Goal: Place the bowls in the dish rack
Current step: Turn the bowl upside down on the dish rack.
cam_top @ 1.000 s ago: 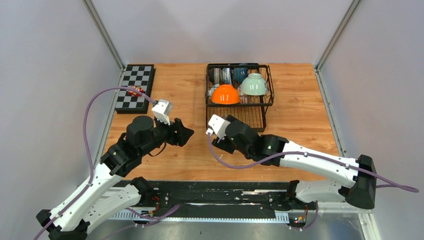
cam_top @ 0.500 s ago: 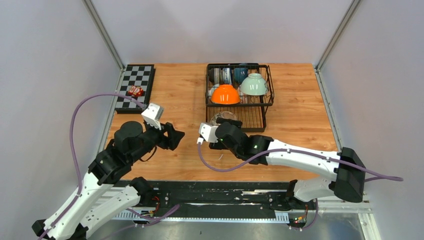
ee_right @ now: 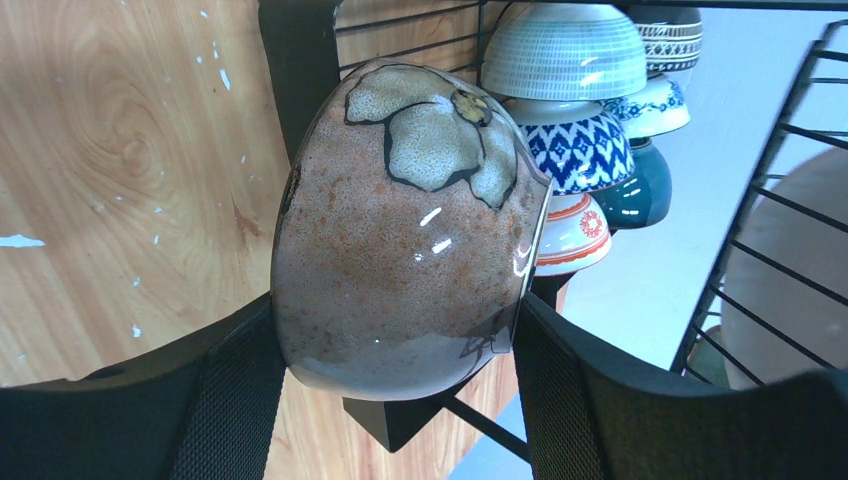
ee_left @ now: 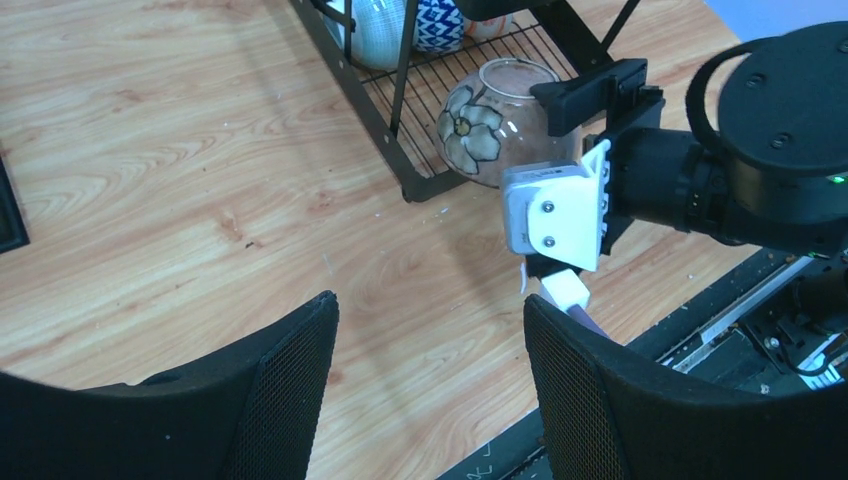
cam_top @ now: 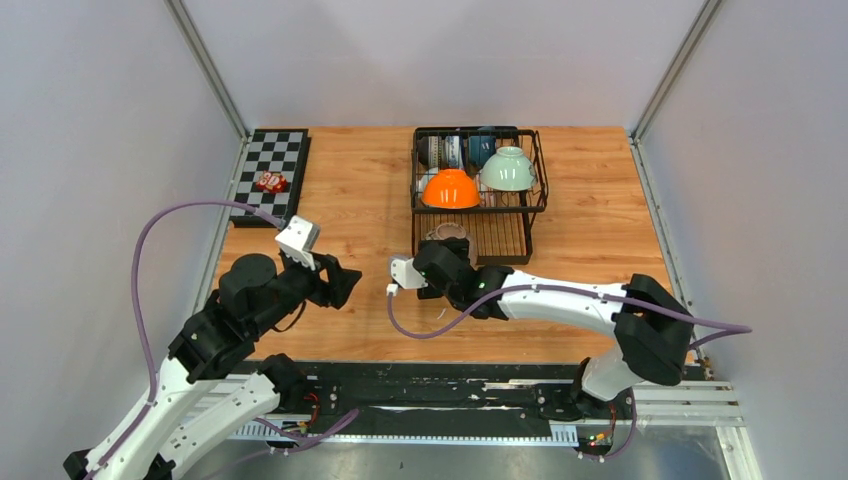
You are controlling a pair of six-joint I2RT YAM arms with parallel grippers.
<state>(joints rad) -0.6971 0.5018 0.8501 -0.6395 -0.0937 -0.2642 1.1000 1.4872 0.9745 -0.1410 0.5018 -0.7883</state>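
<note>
The dish rack (cam_top: 500, 235) stands toward the far side of the counter (cam_top: 360, 180), and everything here is placed from it. To the rack's left a broad stretch of bare wood runs as far as the checkerboard (cam_top: 272, 160), which lies along the counter's left edge with a small red thing (cam_top: 270, 182) on it; to the rack's right a narrower band of bare wood reaches the rail at the wall. The low wire floor at the rack's near end lies open in front of the raised basket. At the near left corner of that floor the right jaws are clamped on the brown bowl (ee_right: 400, 250), one on each side of its body, the right arm (cam_top: 560, 300) reaching in from the near right. Whether the bowl touches the wires I cannot tell. It is held upside down, its mouth turned toward the counter. Its glaze is a speckled reddish brown, glossy, with a pale grey flower outlined in dark and a dark rim. On the raised basket sit the orange bowl (cam_top: 450, 189) on the rack's left and the pale green bowl (cam_top: 507, 169) on its right, both upside down. At the rack's far end stand a ribbed white bowl (ee_right: 570, 50), a blue-and-white bowl (ee_right: 590, 150), a dark teal bowl (ee_right: 645, 185) and a white bowl with red marks (ee_right: 570, 235), close together. The left arm (cam_top: 250, 300) hangs over the bare wood well to the rack's near left, and the left jaws stand apart with nothing between them.
</note>
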